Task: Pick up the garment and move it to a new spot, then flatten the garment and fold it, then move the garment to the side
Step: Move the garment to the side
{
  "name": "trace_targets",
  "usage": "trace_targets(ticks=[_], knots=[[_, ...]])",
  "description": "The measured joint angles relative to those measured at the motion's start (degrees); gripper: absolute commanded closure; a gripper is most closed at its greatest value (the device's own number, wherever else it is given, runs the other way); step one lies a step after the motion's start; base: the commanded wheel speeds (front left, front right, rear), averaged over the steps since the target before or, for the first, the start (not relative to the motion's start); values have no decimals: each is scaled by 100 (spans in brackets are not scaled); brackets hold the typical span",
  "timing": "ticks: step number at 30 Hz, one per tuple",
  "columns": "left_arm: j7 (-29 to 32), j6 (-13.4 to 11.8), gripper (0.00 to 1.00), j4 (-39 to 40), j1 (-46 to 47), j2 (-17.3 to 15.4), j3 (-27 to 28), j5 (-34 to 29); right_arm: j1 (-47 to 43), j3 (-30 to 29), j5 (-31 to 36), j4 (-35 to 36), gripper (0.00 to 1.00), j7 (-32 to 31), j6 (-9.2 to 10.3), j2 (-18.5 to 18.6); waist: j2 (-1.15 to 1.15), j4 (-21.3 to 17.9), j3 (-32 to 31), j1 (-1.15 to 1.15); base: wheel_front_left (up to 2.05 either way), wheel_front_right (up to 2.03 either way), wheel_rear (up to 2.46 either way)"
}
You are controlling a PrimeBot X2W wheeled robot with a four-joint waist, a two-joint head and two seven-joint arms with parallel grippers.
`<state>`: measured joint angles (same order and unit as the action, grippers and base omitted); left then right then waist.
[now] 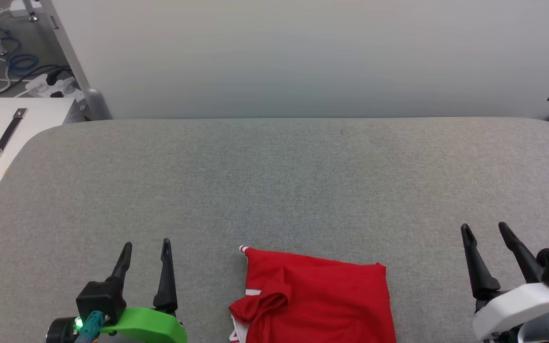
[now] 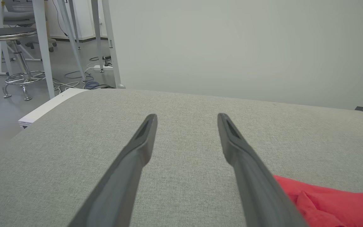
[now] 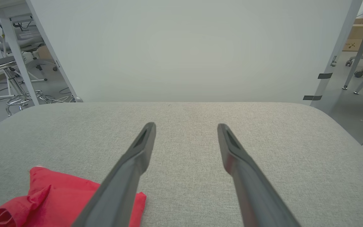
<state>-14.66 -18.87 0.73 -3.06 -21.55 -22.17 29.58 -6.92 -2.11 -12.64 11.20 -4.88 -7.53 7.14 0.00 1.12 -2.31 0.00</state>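
Note:
The garment [image 1: 317, 300], a red shirt with a bit of white trim, lies folded into a compact bundle at the near middle of the grey table [image 1: 274, 181], partly cut off by the bottom edge. It appears at the lower right of the left wrist view [image 2: 326, 201] and at the lower left of the right wrist view [image 3: 55, 198]. My left gripper [image 1: 146, 245] hovers open to the garment's left, apart from it. To its right my right gripper [image 1: 484, 227] is open too, nothing between its fingers. Both point toward the far edge of the table.
A pale wall panel [image 1: 303, 57] stands behind the table's far edge. Left of the table sits a white box with a black handle [image 1: 7, 133], with cables and a power strip [image 1: 50, 85] on the floor. A stool [image 2: 11, 34] and frame legs stand further off.

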Motion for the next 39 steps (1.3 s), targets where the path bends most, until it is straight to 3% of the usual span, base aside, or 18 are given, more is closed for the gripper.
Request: trace_targets(ticks=[5,10,19,39], knots=[[0,58,0,-10,87,79,91,-102,-1,-241,-419,-74,0,-357,0,64,0,109,82,0,0,0,0],[0,153,0,9,148,189,198,-232,-12,-294,-1102,-263,0,-1048,0,357,0,194,236,0,0,0,0],[-1,308,0,60,389,402,308,-428,-73,717,-2194,-506,0,-2271,0,905,0,332,671,0,0,0,0],[-1,605,0,-34,706,782,498,-758,517,2013,-3371,-1503,0,-2169,-3,1127,0,652,1436,0,0,0,0]])
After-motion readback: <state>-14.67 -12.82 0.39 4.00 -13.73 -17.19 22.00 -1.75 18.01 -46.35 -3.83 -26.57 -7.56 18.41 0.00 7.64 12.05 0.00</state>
